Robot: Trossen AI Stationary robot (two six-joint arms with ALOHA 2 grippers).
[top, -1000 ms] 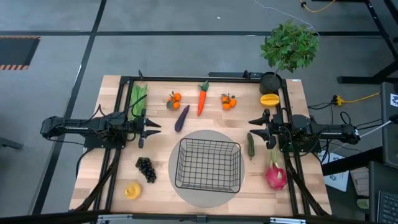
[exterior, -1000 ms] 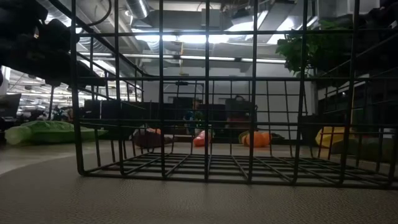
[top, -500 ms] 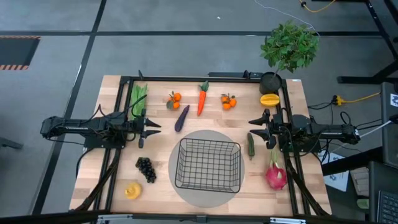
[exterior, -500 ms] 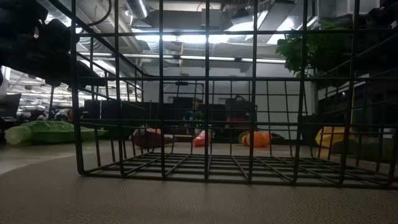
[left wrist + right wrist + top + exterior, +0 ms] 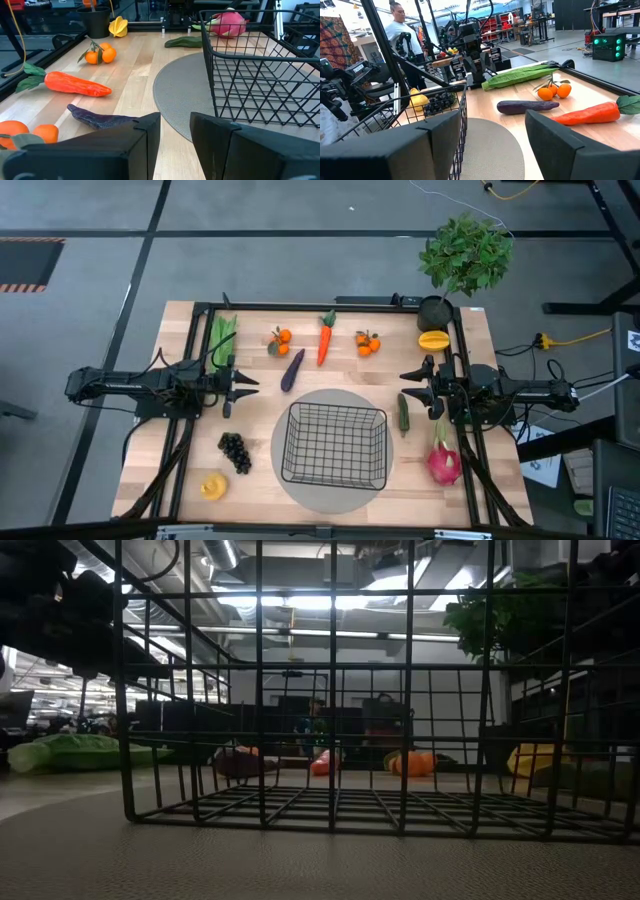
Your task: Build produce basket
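Basket (image 5: 335, 446) empty; produce (image 5: 322, 340) all on surface (image 5: 190, 462). My left tool (image 5: 243, 387) part-spread, right tool (image 5: 410, 387) spread, both holding nothing.

Bare wood between left gripper (image 5: 243, 386) and eggplant (image 5: 292, 369); open approach there. Basket (image 5: 335, 445) blocking the table's middle, on a grey mat (image 5: 345, 400). Cucumber (image 5: 404, 413) just beside right gripper (image 5: 408, 387). Black frame rails (image 5: 300, 305) along far edge and both sides. Potted plant (image 5: 460, 260) crowding the far right corner.
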